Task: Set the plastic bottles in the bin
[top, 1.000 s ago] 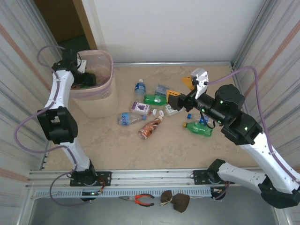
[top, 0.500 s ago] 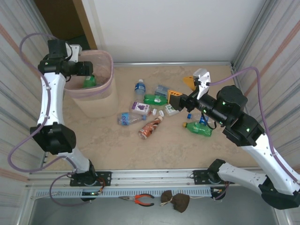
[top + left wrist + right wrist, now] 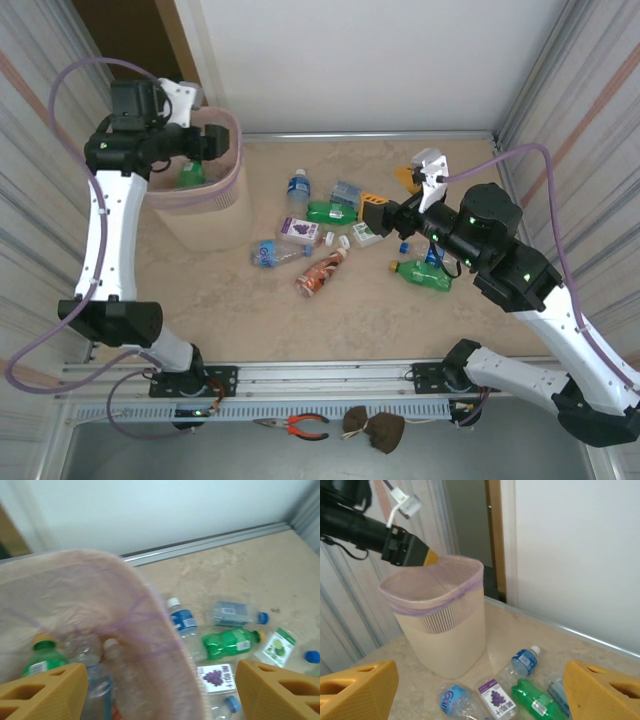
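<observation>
Several bottles (image 3: 42, 660) sit in the bin (image 3: 205, 222); about eight litter the worktop (image 3: 350, 320). Empty, spread wide: left claw (image 3: 161, 680) at bin, right claw (image 3: 480, 675) over strays.

The robot has white links (image 3: 98, 225), black joints (image 3: 500, 205) with green lights (image 3: 470, 213), looping lilac cables (image 3: 62, 80) and orange-yellow tool fingers (image 3: 42, 692).

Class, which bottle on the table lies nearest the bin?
The crushed blue-labelled bottle beside the bin, just left of the reddish-brown bottle; the other blue-labelled one lies farther back.
</observation>
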You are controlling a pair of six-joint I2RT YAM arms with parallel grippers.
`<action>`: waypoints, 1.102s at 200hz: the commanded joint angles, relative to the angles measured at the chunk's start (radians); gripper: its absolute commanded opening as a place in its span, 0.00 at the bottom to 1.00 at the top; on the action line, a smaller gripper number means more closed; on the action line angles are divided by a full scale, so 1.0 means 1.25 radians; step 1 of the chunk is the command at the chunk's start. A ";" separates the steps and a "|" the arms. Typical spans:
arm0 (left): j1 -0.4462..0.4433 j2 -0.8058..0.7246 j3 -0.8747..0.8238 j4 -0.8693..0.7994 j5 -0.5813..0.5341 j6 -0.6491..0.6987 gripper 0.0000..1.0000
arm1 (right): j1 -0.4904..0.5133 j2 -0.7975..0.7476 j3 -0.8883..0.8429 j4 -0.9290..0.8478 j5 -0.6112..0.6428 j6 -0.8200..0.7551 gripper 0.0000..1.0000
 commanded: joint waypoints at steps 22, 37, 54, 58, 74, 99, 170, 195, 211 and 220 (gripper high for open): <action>-0.146 -0.025 0.011 -0.026 -0.017 0.046 0.77 | -0.015 -0.003 -0.008 -0.059 0.087 0.057 0.84; -0.205 -0.020 0.002 -0.030 -0.040 0.047 0.77 | -0.017 0.004 -0.003 -0.084 0.114 0.062 0.84; -0.270 -0.010 -0.009 -0.034 -0.071 0.046 0.77 | -0.020 0.006 0.000 -0.106 0.143 0.068 0.84; -0.286 -0.007 -0.012 -0.035 -0.082 0.043 0.77 | -0.020 0.005 0.001 -0.110 0.150 0.071 0.84; -0.339 0.007 -0.017 -0.044 -0.099 0.033 0.76 | -0.025 0.001 0.001 -0.129 0.175 0.080 0.84; -0.419 0.032 -0.038 -0.043 -0.126 0.001 0.75 | -0.031 -0.009 -0.005 -0.151 0.205 0.091 0.83; -0.589 0.142 -0.132 -0.090 -0.199 -0.068 0.73 | -0.059 -0.048 -0.020 -0.164 0.217 0.107 0.83; -0.619 0.170 -0.181 -0.090 -0.212 -0.093 0.73 | -0.065 -0.053 -0.023 -0.167 0.214 0.110 0.83; -0.629 0.186 -0.215 -0.086 -0.226 -0.103 0.72 | -0.068 -0.056 -0.027 -0.167 0.213 0.115 0.83; -0.634 0.195 -0.237 -0.081 -0.238 -0.106 0.72 | -0.070 -0.056 -0.029 -0.167 0.211 0.116 0.83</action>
